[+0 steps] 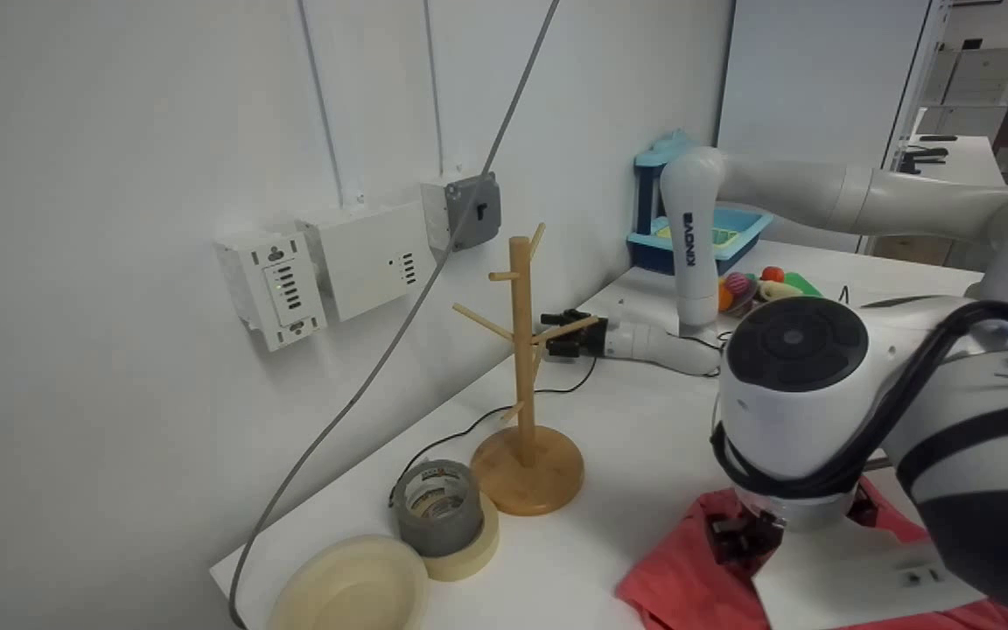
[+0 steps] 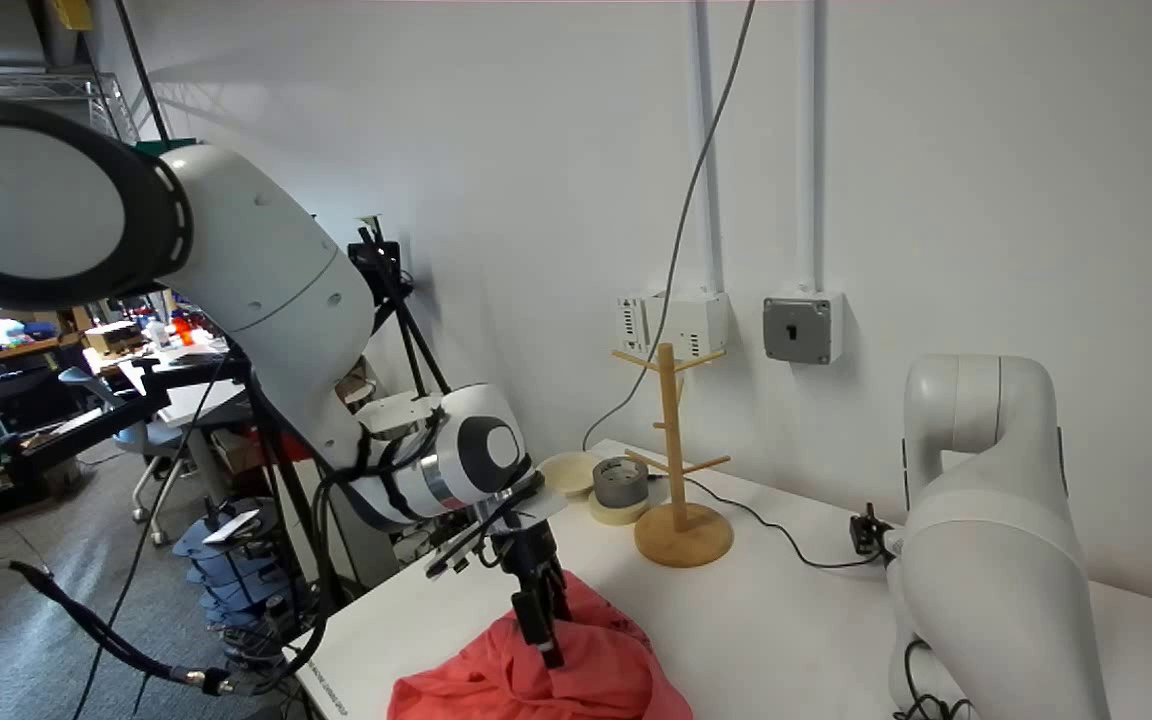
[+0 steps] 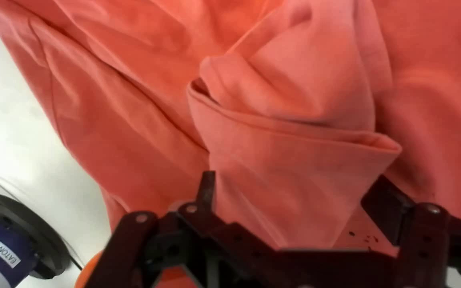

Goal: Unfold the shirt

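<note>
The coral-red shirt (image 2: 481,675) lies wrinkled and bunched on the white table. It also shows in an exterior view (image 1: 683,573), where the arm hides part of it. In the wrist view the shirt (image 3: 126,116) fills most of the picture, with an open-edged fold, perhaps a sleeve or hem, standing up in the middle. My gripper (image 3: 292,196) is open, its two fingers wide apart on either side of that fold. In an exterior view the gripper (image 2: 551,635) points down into the shirt. I cannot tell whether the fingers touch the cloth. Small dark marks show near one finger.
A wooden mug tree (image 1: 525,385) stands beside the shirt. Tape rolls (image 1: 443,516) and a pale bowl (image 1: 351,586) stand near the wall. A second, Kinova arm (image 2: 996,540) rests on the table. A cable (image 2: 781,535) runs along the table behind the mug tree.
</note>
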You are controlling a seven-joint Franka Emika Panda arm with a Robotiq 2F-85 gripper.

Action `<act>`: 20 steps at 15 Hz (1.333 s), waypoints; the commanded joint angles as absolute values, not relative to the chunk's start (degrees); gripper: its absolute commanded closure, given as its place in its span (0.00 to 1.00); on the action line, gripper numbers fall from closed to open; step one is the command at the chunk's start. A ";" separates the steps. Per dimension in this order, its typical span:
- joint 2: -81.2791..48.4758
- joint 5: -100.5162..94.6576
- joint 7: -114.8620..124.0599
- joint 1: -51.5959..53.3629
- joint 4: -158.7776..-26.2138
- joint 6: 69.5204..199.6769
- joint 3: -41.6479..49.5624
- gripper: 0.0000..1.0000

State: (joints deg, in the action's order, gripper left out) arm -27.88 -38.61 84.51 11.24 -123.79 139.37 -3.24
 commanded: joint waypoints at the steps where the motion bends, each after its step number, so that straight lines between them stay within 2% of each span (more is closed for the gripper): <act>1: -27.81 -37.02 81.56 12.82 -124.29 138.29 -1.24 0.38; 8: -25.32 -38.47 80.83 13.57 -127.65 134.30 0.74 0.94; 9: -24.91 -38.54 80.75 13.54 -128.18 133.44 0.90 0.99; 12: -23.65 -39.28 81.09 13.39 -129.58 130.91 1.18 1.00; 14: -22.81 -39.49 81.07 13.02 -130.55 129.87 1.09 0.98; 15: -22.44 -39.18 80.91 12.78 -130.97 129.42 0.95 0.68; 16: -22.01 -39.18 80.99 12.70 -131.42 129.01 0.91 0.68; 20: -20.01 -39.03 81.44 12.36 -133.61 127.95 0.80 0.38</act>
State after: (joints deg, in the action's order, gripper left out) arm -23.27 -39.01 82.58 12.58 -130.83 129.34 0.50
